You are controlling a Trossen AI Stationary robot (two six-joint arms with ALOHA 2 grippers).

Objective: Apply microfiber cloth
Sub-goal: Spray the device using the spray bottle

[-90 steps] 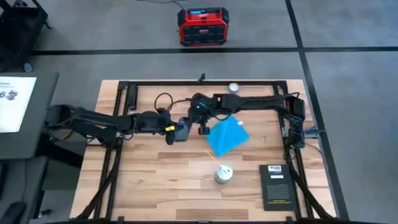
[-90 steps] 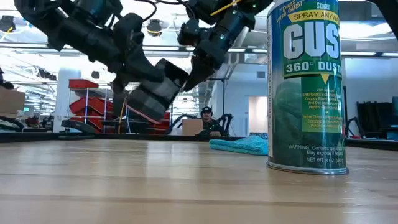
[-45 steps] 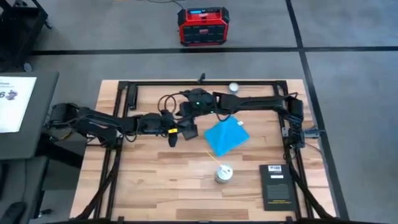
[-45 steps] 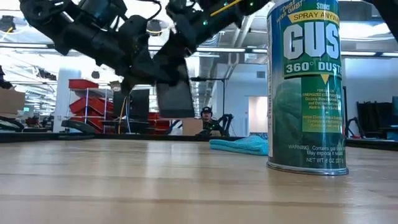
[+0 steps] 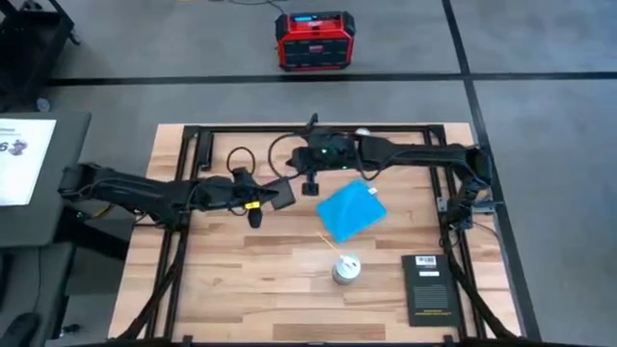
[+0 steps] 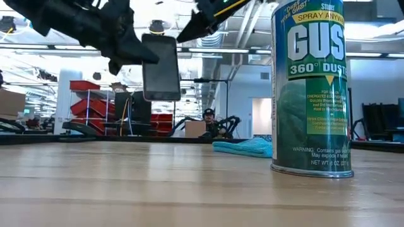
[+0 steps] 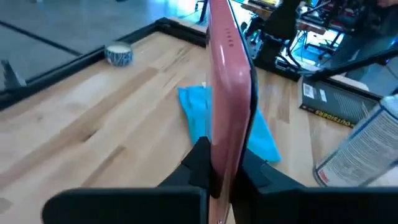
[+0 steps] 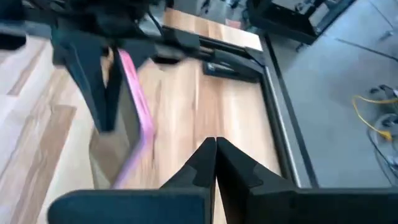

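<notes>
Left gripper (image 7: 225, 163) aloft, phone (image 7: 229, 93) upright

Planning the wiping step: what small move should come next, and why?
Probably the right gripper, shut and empty, should open and drop toward the microfiber cloth, which lies flat and untouched on the table while the left gripper holds the phone up.

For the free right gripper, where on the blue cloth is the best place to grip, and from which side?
Probably at a corner or edge, coming straight down. The cloth lies flat on the table, turned like a diamond, so only a pinch from above can lift a fold. Its far corner points toward the right gripper, shut above the table's far side. The left gripper holds the phone.
</notes>
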